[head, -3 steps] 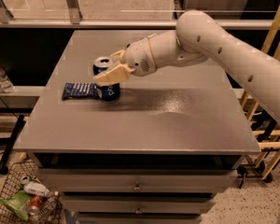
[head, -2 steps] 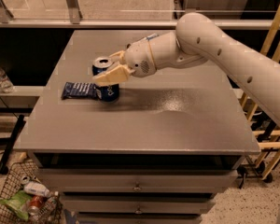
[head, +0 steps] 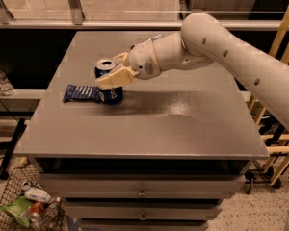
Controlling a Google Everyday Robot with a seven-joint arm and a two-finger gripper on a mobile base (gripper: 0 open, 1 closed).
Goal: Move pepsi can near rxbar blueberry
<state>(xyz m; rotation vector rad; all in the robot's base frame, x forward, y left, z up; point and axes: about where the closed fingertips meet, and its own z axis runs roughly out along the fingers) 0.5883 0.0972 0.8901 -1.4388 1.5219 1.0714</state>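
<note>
The pepsi can (head: pixel 111 96), dark blue with a silver top, stands upright on the left part of the grey table (head: pixel 183 129). The rxbar blueberry (head: pixel 80 93), a flat dark blue wrapper, lies flat just left of the can and touches or nearly touches its base. My gripper (head: pixel 108 71) reaches in from the right on a white arm. Its cream fingers (head: pixel 116 77) sit on either side of the can's upper half, opening. The front finger hides the can's middle.
The table's left edge is close to the wrapper. A wire basket of trash (head: pixel 24 206) sits on the floor at the lower left. A clear bottle (head: pixel 0 81) stands on a ledge at the left. A wooden frame (head: pixel 274 129) stands at the right.
</note>
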